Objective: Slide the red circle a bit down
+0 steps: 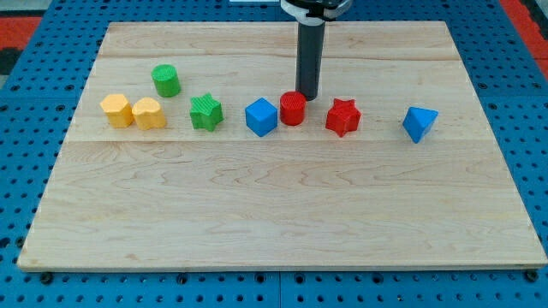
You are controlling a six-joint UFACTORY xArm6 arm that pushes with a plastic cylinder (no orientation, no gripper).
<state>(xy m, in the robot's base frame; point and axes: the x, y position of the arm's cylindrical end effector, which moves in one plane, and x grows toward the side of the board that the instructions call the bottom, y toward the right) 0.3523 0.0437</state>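
The red circle point(293, 109) is a short red cylinder near the middle of the wooden board point(274, 205). My tip point(307, 97) stands just above and slightly right of it in the view, very close to or touching its upper right edge. A blue cube point(261, 116) sits right next to the red circle on its left. A red star point(342, 116) lies a little to its right.
A green star point(205, 112), a green cylinder point(166, 80), a yellow hexagon point(116, 110) and a yellow heart-like block point(149, 113) lie at the view's left. A blue triangular block point(419, 123) lies at the right. The board rests on a blue pegboard.
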